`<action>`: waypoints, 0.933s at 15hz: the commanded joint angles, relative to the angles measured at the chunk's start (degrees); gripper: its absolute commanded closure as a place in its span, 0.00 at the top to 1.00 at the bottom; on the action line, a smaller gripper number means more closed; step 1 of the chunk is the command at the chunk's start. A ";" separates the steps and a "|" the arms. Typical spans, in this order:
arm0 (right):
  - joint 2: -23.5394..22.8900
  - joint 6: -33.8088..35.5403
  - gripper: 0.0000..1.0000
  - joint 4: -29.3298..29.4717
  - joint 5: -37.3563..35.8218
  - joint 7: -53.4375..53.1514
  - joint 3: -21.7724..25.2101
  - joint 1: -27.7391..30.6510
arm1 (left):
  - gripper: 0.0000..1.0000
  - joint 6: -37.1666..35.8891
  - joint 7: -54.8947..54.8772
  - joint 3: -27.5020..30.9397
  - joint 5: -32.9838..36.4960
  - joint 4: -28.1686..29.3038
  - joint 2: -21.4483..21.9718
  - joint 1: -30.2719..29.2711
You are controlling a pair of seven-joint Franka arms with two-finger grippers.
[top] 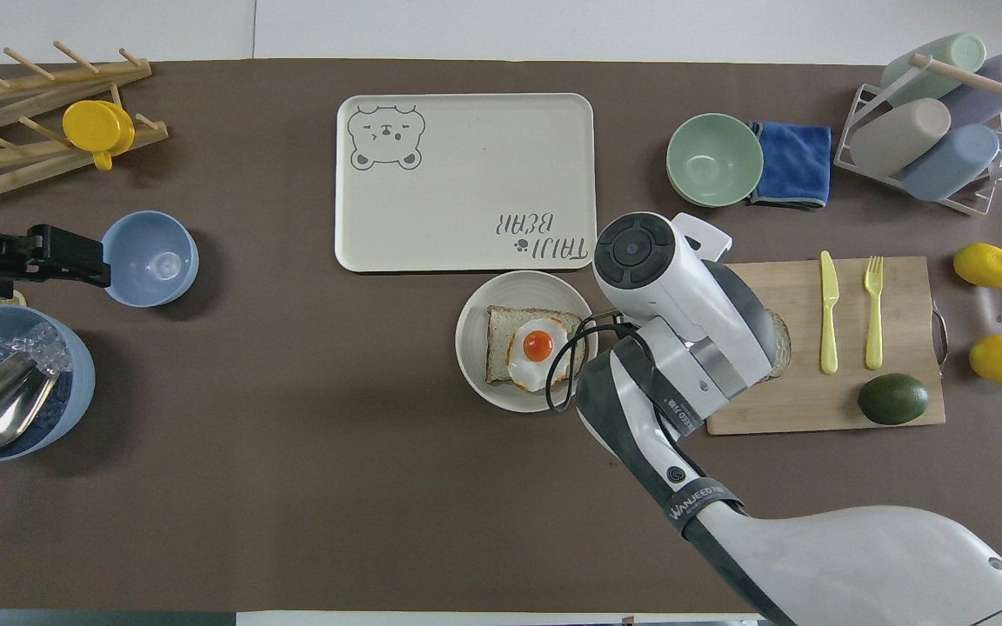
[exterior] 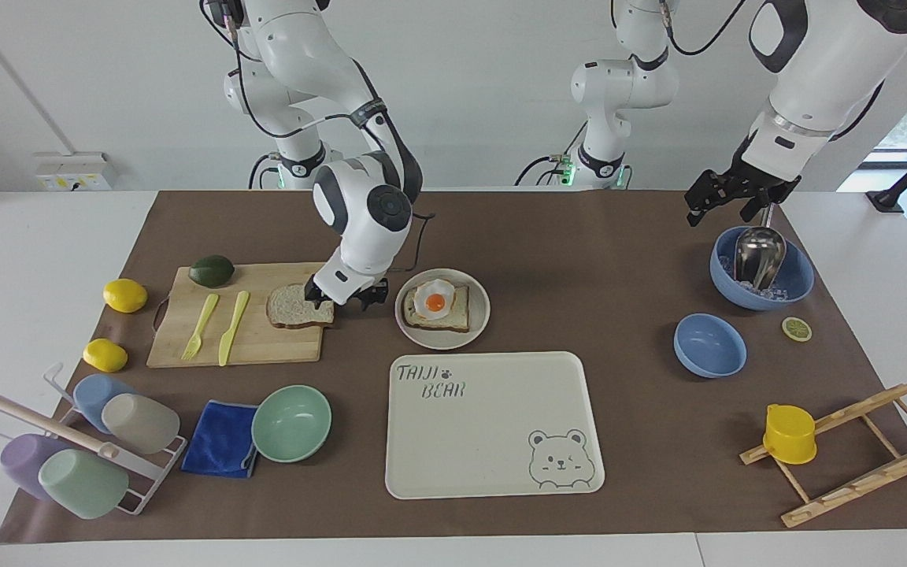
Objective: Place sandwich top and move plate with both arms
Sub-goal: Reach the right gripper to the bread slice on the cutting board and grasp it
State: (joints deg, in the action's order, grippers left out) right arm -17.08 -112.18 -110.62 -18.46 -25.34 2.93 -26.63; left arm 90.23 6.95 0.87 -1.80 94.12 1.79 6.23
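- A white wall backs the brown-covered desk (exterior: 579,236).
- Your right claw (exterior: 345,297) hangs low at the plate-side edge of the sandwich top (exterior: 296,307), fingers spread wide and holding nothing.
- That slice lies flat on the cutting board (exterior: 249,346) under the claw. Its long axis runs along the desk, rounded top toward the yellow knife (exterior: 233,327), flat base under the claw.
- Straddle that edge squarely, close gently, and lift level; I judge a skewed pinch would tear or tilt it.
- The plate (exterior: 479,319), with the egg slice (exterior: 438,307) on it, sits just beside the claw.
- Your left claw (exterior: 725,197) waits, open and empty, over the blue bowl (exterior: 792,283) holding the scoop (exterior: 759,256).
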 commanded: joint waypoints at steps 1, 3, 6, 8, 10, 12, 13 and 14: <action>1.09 -2.69 1.00 -3.36 -1.49 -1.29 0.06 0.70 | 1.00 0.30 -0.62 -0.17 0.39 0.18 0.67 -0.52; 1.17 -2.69 1.00 -3.98 -1.58 -1.21 0.14 2.18 | 1.00 0.30 -0.62 -0.17 0.48 0.27 0.67 -0.52; 1.44 -3.21 0.93 -5.74 -2.28 -1.12 0.14 3.34 | 1.00 0.30 -0.53 -0.17 0.48 0.18 0.67 -0.52; 1.61 -3.57 0.80 -6.18 -2.28 -1.12 0.14 3.42 | 1.00 0.21 -0.62 -0.17 0.48 0.27 0.67 -0.52; 1.61 -3.57 0.75 -6.18 -2.28 -1.21 0.14 3.42 | 1.00 0.30 -0.62 -0.17 0.48 0.27 0.67 -0.52; 1.61 -3.92 0.75 -6.18 -2.19 -1.56 0.14 3.42 | 1.00 0.30 -0.62 -0.17 0.48 0.18 0.67 -0.52; 1.61 -3.92 0.75 -6.18 -2.28 -2.17 0.06 3.42 | 1.00 0.30 -0.62 -0.17 0.48 0.18 0.67 -0.52; 1.61 -3.92 0.75 -6.18 -2.28 -2.43 0.06 3.34 | 1.00 0.21 -0.62 -0.17 0.48 0.18 0.67 -0.52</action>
State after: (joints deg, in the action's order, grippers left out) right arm -16.94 -114.73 -114.92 -19.31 -25.54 3.53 -23.65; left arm 90.23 6.95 0.89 -1.80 94.12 1.79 6.23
